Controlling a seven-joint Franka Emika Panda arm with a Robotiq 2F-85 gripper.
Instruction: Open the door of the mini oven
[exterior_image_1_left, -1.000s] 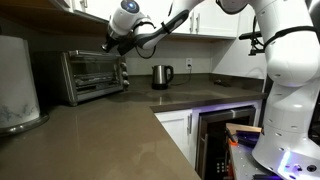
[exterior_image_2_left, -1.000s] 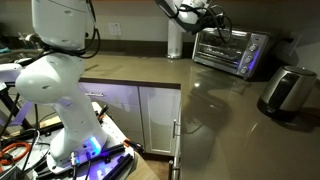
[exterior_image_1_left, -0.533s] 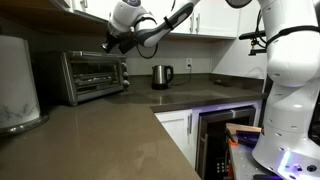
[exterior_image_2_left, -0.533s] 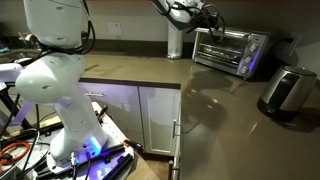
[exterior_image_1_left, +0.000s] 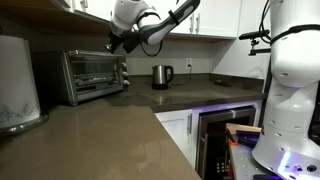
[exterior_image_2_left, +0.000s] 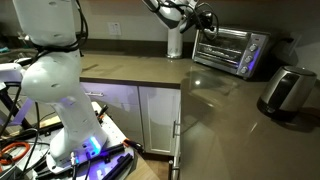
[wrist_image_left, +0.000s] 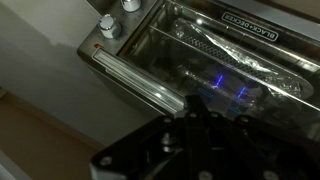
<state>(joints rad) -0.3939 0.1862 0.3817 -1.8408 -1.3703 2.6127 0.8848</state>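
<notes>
We see the gripper (exterior_image_1_left: 113, 43) just above the mini oven (exterior_image_1_left: 90, 78), by its knob-side top front corner. It's closed; can't tell if it's touching anything: dark & blurred in wrist view. The door (wrist_image_left: 235, 55) is shut, w/ the handle (wrist_image_left: 140, 82) along it. Oven sits at the back edge of the counter (exterior_image_1_left: 110, 130).

arm (exterior_image_1_left: 176, 17): raised, stretched out | end effector (exterior_image_1_left: 113, 43): angled downward, holding nothing | opening: closed

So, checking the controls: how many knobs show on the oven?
3, two of them in the wrist view: one knob near the end of the handle, another knob at the picture's top edge. More may be hidden.
</notes>
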